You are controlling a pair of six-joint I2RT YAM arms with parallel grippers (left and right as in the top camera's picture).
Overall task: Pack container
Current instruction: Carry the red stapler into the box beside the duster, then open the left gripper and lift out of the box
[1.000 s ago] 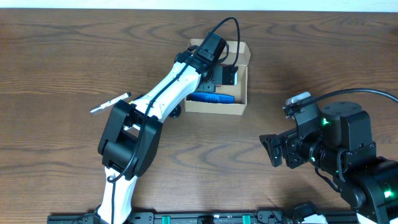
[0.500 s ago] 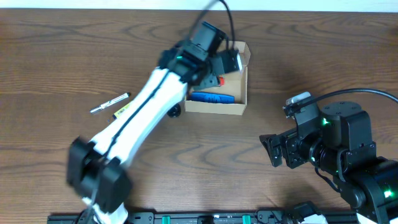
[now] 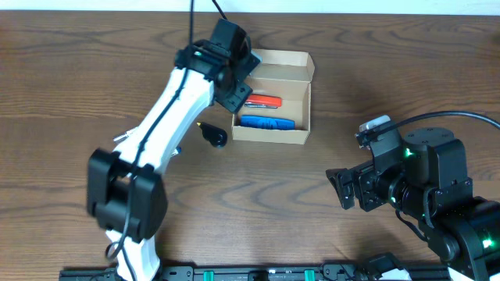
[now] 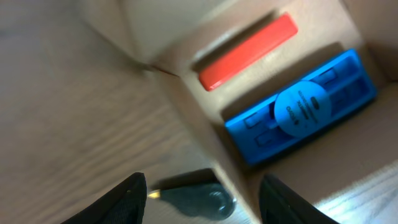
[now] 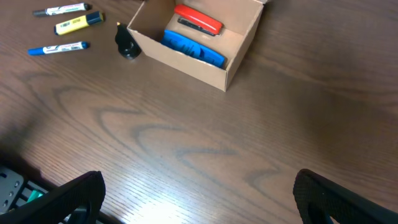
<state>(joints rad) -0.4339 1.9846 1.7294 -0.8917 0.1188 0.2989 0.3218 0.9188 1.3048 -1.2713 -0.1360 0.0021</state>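
The tan cardboard container [image 3: 306, 101] stands open at the table's far middle, with a red bar [image 3: 263, 101] and a blue flat piece [image 3: 267, 122] inside. They also show in the left wrist view, red [image 4: 247, 51] and blue [image 4: 303, 107], and in the right wrist view [image 5: 198, 19]. My left gripper [image 3: 234, 86] is open and empty, above the box's left edge [image 4: 193, 118]. A small black item [image 3: 213, 135] lies just outside the box, between the left fingers [image 4: 193, 194]. My right gripper [image 5: 198, 193] is open and empty over bare table.
Three markers lie left of the box in the right wrist view: a black one [image 5: 61, 10], a yellow one [image 5: 78, 22] and a blue one [image 5: 58, 48]. My left arm [image 3: 168, 117] hides most of them from overhead.
My left gripper has moved out of the box to the left and now sits over its left wall. The red bar now lies in the box. The right arm has not moved.
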